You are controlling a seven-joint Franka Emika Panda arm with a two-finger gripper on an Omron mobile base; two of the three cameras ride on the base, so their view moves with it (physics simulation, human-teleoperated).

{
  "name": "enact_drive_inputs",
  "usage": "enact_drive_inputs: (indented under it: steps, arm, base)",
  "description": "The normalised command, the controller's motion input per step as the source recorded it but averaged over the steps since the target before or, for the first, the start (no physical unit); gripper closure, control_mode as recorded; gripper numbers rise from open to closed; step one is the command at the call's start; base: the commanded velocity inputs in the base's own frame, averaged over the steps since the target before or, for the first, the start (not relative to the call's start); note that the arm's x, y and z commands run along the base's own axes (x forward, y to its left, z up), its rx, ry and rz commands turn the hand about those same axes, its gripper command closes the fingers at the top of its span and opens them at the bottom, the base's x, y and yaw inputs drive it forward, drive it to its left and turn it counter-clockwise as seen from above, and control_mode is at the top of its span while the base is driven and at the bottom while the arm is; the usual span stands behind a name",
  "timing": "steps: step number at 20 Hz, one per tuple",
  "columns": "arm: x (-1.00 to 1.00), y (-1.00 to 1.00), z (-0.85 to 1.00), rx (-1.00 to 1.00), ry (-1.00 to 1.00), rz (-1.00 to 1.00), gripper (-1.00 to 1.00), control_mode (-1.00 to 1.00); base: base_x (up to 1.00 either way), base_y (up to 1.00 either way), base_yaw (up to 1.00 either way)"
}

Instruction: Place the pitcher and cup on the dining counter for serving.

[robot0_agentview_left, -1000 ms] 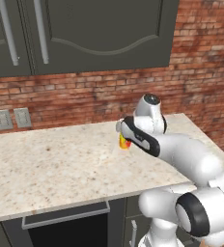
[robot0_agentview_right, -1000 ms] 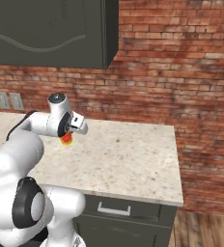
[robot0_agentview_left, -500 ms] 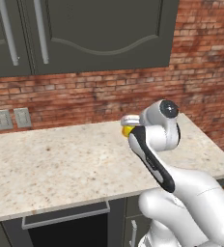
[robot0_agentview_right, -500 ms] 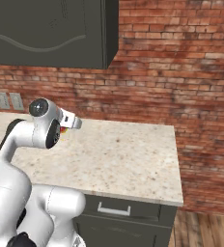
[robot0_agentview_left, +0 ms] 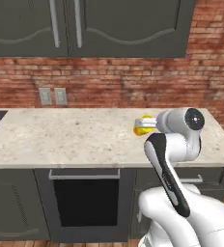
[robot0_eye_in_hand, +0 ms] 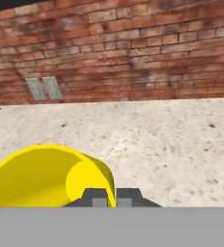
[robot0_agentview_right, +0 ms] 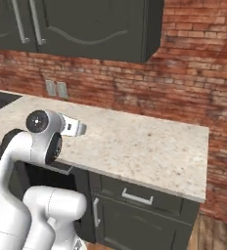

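Pincer [robot0_eye_in_hand: 111, 197] is clamped tight on the rim of the small yellow tumbler-style cup [robot0_eye_in_hand: 51, 176], low in the hand view, mouth facing the camera. From the left base it's mid-right [robot0_agentview_left: 144, 125], lifted above the beige speckled stone tabletop [robot0_agentview_left: 65, 137] by the brick wall, presumably for carrying to the dining counter.

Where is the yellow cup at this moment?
The cup is held in the shut gripper, lifted above the counter by the brick wall; in the left base view it sits just left of the robot's wrist.
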Motion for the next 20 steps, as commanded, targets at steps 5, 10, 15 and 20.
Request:
enact_drive_inputs:
  steps: [5, 10, 15, 20]
  arm:
    - [0.0, 0.0, 0.0, 0.0, 0.0, 0.0, 1.0, 1.0]
    - [0.0, 0.0, 0.0, 0.0, 0.0, 0.0, 1.0, 1.0]
    - [0.0, 0.0, 0.0, 0.0, 0.0, 0.0, 1.0, 1.0]
    - [0.0, 0.0, 0.0, 0.0, 0.0, 0.0, 1.0, 1.0]
  base:
    - [-0.42, -0.04, 0.99]
    - [-0.12, 0.0, 1.0]
    - [-0.11, 0.0, 1.0]
    - [-0.06, 0.0, 1.0]
